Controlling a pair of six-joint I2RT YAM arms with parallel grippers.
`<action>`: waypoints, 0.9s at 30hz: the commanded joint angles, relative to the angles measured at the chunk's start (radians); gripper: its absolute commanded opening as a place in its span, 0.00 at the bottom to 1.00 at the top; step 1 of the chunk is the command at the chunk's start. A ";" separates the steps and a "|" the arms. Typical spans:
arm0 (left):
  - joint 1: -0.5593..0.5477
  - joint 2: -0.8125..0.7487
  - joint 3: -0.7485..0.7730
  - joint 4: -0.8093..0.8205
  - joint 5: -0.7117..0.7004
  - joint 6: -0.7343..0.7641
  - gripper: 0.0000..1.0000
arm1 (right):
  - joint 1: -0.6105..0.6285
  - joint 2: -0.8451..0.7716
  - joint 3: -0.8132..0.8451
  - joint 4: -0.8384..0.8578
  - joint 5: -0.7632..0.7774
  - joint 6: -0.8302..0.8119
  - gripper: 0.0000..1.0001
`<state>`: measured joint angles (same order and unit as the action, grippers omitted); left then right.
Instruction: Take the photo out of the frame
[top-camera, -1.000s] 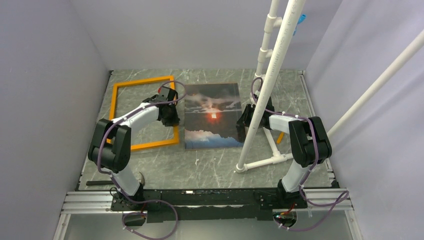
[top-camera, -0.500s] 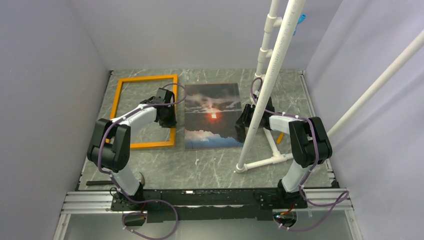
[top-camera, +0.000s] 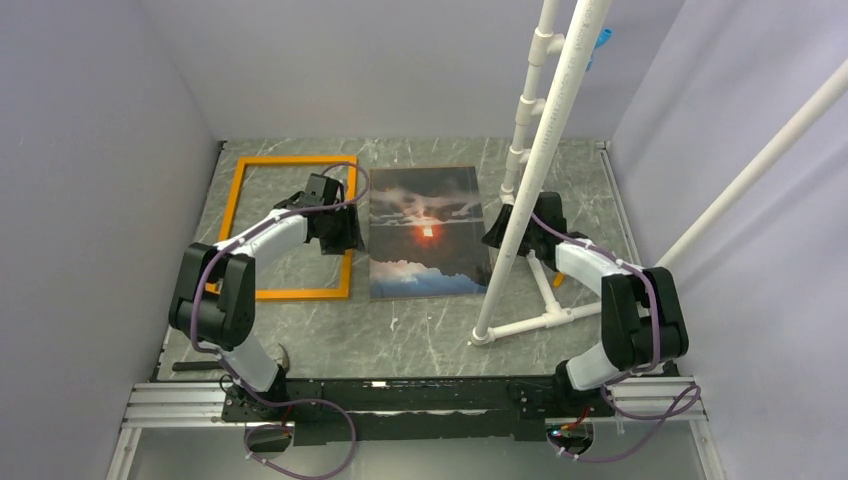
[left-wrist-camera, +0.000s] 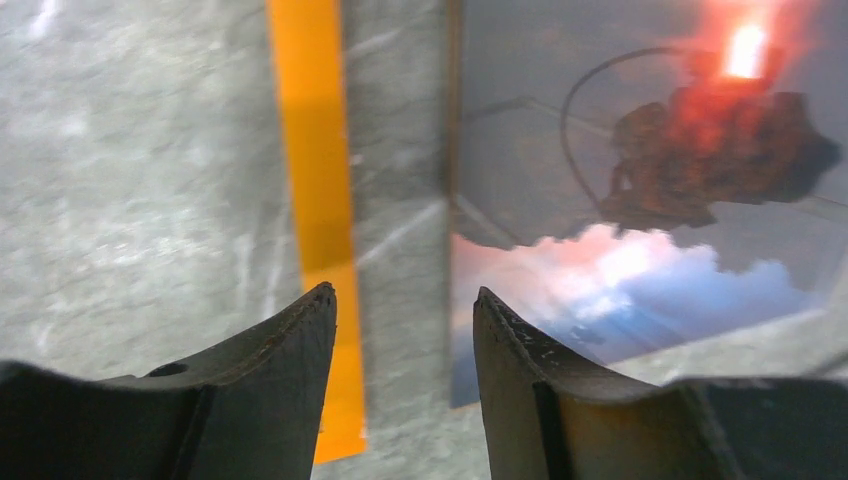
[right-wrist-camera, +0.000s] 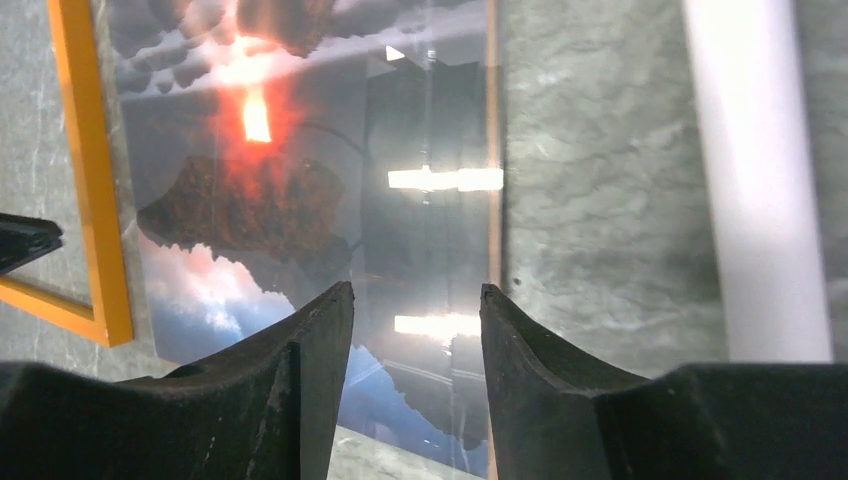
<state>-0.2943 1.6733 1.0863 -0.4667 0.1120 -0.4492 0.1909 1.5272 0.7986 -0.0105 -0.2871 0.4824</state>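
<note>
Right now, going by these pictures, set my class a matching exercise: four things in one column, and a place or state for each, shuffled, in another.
1 frame
2 photo
3 pipe stand
4 left gripper

A face up, in the middle
B open, above the gap between frame and photo
C right of the photo
D empty, left of the photo

Pairs: 1-D, 2-A, 3-C, 4-B

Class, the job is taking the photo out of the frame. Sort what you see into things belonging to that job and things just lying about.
Belongs to the job:
photo, lying beside the frame
orange frame
left gripper and right gripper, both open

Just lying about:
white pipe stand
dark rod at the table's near left edge
small orange item by the pipe base
</note>
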 joint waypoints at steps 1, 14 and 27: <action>-0.036 -0.054 0.022 0.125 0.206 -0.074 0.57 | -0.050 -0.030 -0.058 0.006 0.003 0.006 0.52; -0.174 0.131 0.018 0.316 0.271 -0.232 0.55 | -0.107 0.087 -0.108 0.176 -0.133 0.037 0.50; -0.175 0.177 -0.037 0.370 0.241 -0.269 0.54 | -0.108 0.013 -0.141 -0.027 -0.088 0.088 0.45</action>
<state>-0.4690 1.8359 1.0649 -0.1390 0.3725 -0.7052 0.0856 1.6100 0.6857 0.0956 -0.4164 0.5453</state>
